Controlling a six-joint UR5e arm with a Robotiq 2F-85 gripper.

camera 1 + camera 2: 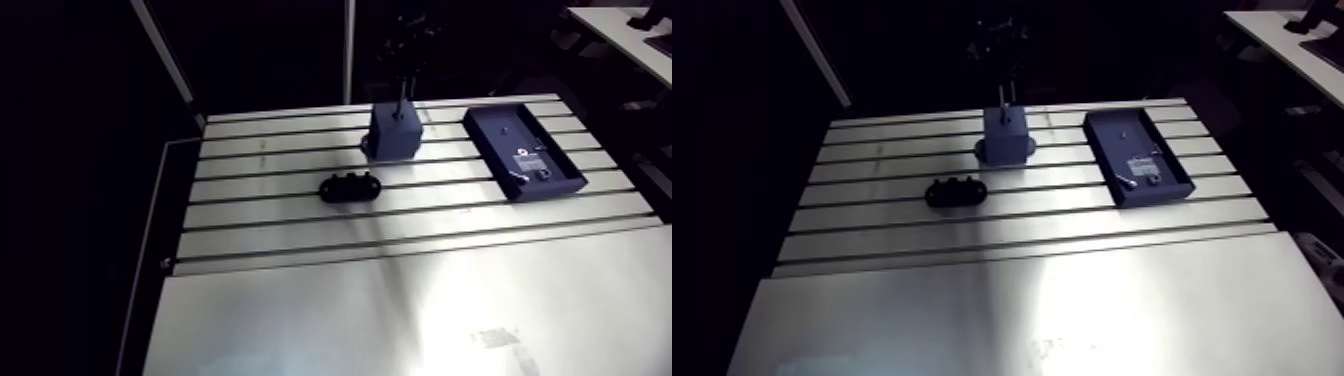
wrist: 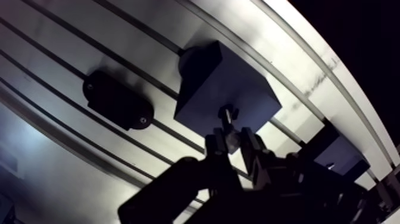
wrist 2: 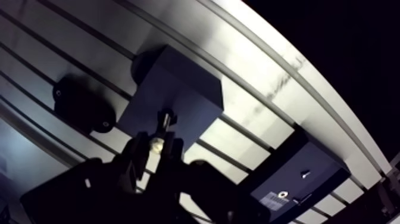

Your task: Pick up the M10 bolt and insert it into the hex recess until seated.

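One M10 bolt in gripper over block.

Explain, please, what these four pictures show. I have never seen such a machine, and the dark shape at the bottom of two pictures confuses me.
It is one robot arm working at a slotted metal table. Two pictures come from a camera high on the arm, looking down over the table. The other two come from a camera on the wrist; the dark shape there is the gripper, the arm's two-fingered hand. It is shut on a small bolt, held over a dark block; whether they touch, I cannot tell. Beside the block lies a black oval part, and farther off a dark tray with small items.
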